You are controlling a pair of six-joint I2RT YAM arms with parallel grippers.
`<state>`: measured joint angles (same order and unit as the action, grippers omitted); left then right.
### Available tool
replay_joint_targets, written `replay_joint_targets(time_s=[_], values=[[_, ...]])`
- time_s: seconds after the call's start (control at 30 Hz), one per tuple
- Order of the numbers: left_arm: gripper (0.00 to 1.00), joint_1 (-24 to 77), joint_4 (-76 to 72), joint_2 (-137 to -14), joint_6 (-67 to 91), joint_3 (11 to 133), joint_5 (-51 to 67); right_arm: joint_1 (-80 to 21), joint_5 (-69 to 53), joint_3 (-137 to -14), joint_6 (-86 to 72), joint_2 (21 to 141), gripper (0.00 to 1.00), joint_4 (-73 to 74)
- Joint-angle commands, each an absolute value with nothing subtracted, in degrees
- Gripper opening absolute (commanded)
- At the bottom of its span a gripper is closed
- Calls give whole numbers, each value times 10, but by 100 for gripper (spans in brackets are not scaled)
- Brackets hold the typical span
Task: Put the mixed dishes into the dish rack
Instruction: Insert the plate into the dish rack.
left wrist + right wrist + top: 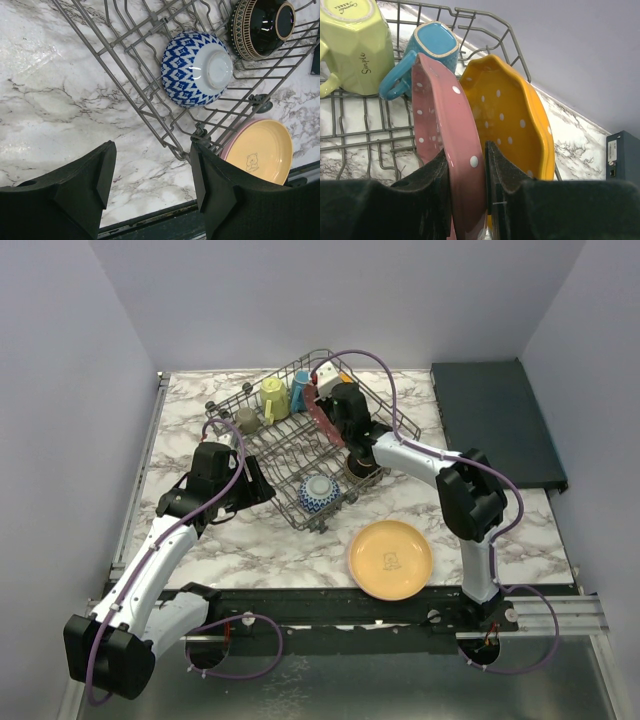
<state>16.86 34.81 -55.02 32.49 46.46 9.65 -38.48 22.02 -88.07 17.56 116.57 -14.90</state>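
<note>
Bright, even light; sharp frames.

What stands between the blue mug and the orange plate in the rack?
The pink plate, on edge, its rim pinched by the right fingers. The right wrist view shows it, blue mug on one side, orange plate on the other.

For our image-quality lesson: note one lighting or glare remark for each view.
Top view: even, soft light, no hard shadows. Left wrist: glare on the marble table, a highlight on the blue bowl. Right wrist: the near black fingers show little detail; a glossy streak runs along the pink plate rim.
</note>
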Motion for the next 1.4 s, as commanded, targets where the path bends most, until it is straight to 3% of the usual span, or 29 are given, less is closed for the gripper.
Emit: replay_joint_targets(time_s=[0.0,0.27,1.0,1.37], values=[[67,163,340,-552,317,460,98,-383,260,-873,126,1180,24,-237],[67,163,340,-553,317,461,98,-383,272,-867,118,1174,53,-239],[67,161,340,-550,317,460,100,-384,263,-885,83,1144,73,-184],[67,161,340,-551,318,460,101,-394,259,-878,78,1114,76,-174]])
